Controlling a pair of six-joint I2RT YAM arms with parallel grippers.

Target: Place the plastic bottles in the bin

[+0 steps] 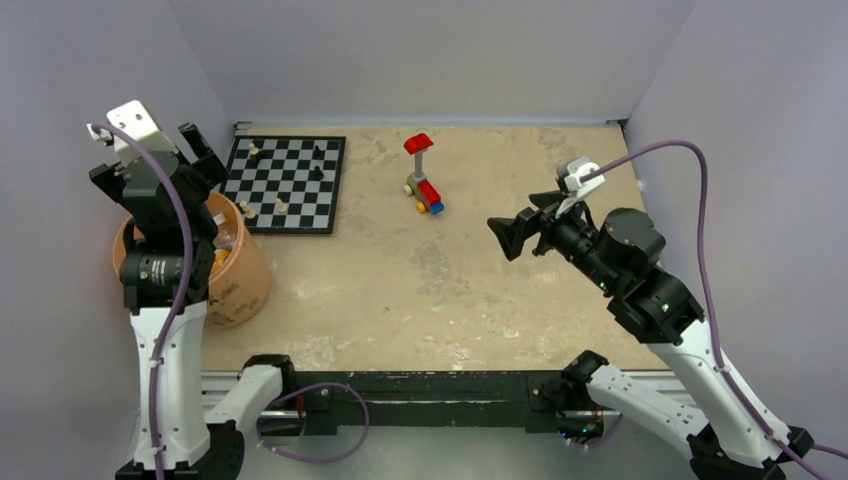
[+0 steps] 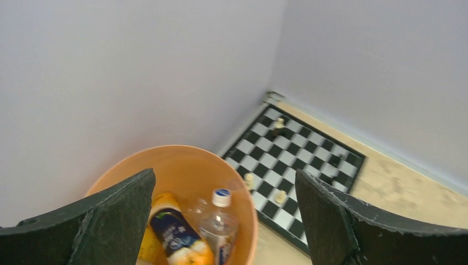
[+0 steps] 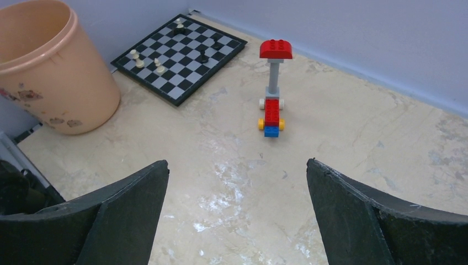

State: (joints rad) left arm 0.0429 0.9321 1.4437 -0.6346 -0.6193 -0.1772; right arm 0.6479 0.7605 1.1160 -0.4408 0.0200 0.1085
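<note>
The desk (image 1: 470, 290) was pale and mottled. The bin (image 1: 248, 285) stood at its left edge, close to the left arm's base. The left tool (image 2: 223, 179) hung above the bin's mouth, fingers spread wide with nothing between them. The right tool (image 3: 237, 165) hovered over the right half of the desk, equally wide and empty. The chessboard (image 1: 285, 183) lay at the far left, just beyond the bin. The toy brick figure (image 1: 423, 180) stood apart near the far middle.

The plastic bottles (image 2: 182, 237) lay inside the bin. A clear bottle (image 2: 219, 223) with a pale cap sat beside a yellow-orange bottle (image 2: 171, 229) with a dark label, and another clear shape showed behind them. Whether all five were there I could not tell.

By their look, such bottles would be light, thin-walled and slippery, and likely to dent. A hold across the middle of the body, or at the stiffer neck, would suit best.

Only the left wrist view looked down into the bin. The top view had the arm across most of it. The right wrist view showed just the bin's outer wall, and no bottle on the desk.
</note>
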